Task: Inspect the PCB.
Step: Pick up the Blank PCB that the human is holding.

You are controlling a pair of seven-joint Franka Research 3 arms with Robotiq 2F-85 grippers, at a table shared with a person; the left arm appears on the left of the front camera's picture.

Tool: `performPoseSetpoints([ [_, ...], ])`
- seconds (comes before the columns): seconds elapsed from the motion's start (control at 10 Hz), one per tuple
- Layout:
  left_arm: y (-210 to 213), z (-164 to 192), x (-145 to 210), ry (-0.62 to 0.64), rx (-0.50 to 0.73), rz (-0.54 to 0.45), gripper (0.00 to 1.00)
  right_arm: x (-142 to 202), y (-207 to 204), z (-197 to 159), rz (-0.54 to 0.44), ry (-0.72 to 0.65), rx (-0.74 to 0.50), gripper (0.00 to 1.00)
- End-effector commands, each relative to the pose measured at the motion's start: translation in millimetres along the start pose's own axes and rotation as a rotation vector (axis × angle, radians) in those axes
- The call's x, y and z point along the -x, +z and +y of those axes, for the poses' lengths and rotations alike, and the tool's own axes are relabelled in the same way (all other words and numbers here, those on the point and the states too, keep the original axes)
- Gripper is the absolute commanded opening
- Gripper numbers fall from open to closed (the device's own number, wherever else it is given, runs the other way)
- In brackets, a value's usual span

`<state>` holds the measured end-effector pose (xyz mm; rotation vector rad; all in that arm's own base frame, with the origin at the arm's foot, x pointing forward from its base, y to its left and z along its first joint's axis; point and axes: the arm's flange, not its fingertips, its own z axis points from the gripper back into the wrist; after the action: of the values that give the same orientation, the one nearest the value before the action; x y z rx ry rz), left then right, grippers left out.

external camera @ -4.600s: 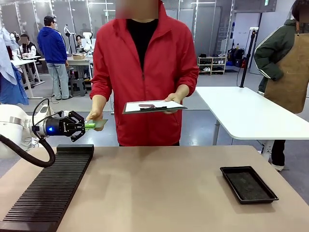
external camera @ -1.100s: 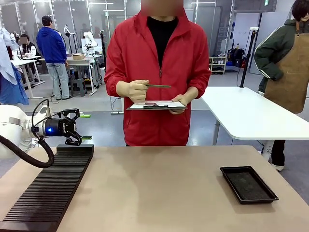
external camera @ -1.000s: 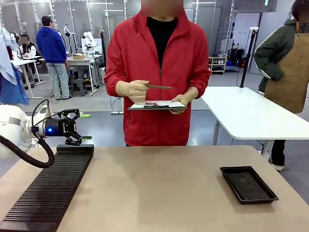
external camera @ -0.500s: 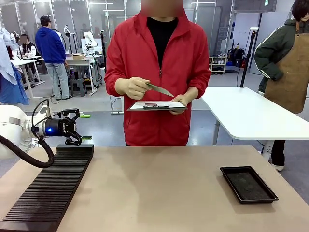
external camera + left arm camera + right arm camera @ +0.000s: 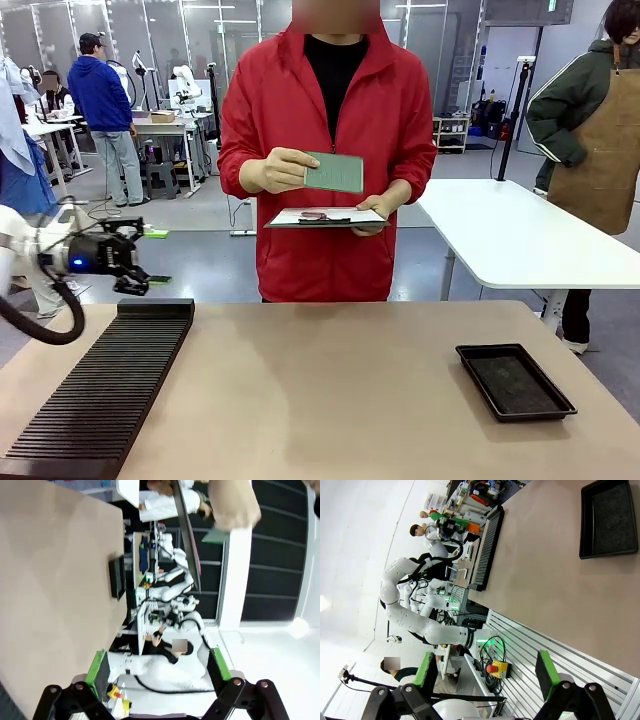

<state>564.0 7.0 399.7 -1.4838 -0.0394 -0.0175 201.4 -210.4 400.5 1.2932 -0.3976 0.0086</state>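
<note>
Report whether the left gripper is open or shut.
Open: the left gripper has its green pads wide apart, nothing between them.

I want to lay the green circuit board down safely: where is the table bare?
Bare: the broad beige tabletop between the black ribbed rack on the robot's left and the shallow black rectangular tray on its right. Crowded: those two sides.

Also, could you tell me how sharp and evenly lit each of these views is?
Front view: even light, sharp; the PCB faces the camera, its pattern too fine to read. Left wrist view: rolled sideways, wide-angle bending, the person's hand blurred, white glare lower right. Right wrist view: rolled too, upper left washed out, the black tray crisp.
</note>
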Motion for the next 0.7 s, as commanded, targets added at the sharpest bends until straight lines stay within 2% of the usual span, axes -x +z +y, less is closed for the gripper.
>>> performPoseSetpoints([
  [0.0,37,-13,71,-0.082,-0.017,0.061,1.0,0,1,2,-0.006,0.008,-0.006,1.0],
  [0.2,69,-15,123,-0.125,-0.038,0.116,1.0,0,1,2,-0.006,0.008,-0.006,1.0],
  [0.4,105,-8,177,-0.167,0.018,0.088,1.0,0,1,2,-0.006,0.008,-0.006,1.0],
  [0.6,136,11,220,-0.155,0.069,0.07,1.0,0,1,2,-0.006,0.008,-0.006,1.0],
])
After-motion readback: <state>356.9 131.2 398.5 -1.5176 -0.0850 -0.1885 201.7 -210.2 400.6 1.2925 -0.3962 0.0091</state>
